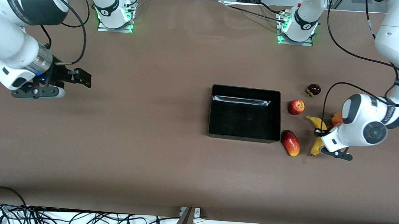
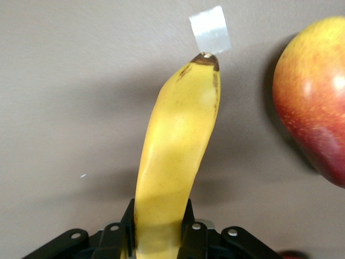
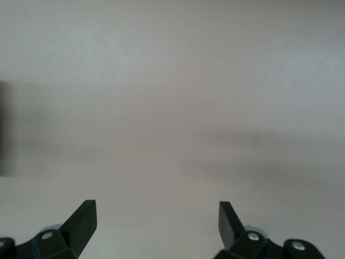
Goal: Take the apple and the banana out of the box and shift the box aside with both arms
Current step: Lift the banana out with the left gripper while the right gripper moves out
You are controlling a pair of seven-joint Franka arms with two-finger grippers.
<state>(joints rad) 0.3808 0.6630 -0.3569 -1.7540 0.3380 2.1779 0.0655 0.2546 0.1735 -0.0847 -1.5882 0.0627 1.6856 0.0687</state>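
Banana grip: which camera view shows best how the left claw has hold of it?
The left wrist view: the banana fills the frame, pinched between the left claw fingers. In the front view the banana is partly hidden under the left arm's wrist. The right wrist view shows only bare table.

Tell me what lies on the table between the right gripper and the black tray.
Nothing: in the front view, only bare brown table lies between the open right gripper and the black tray.
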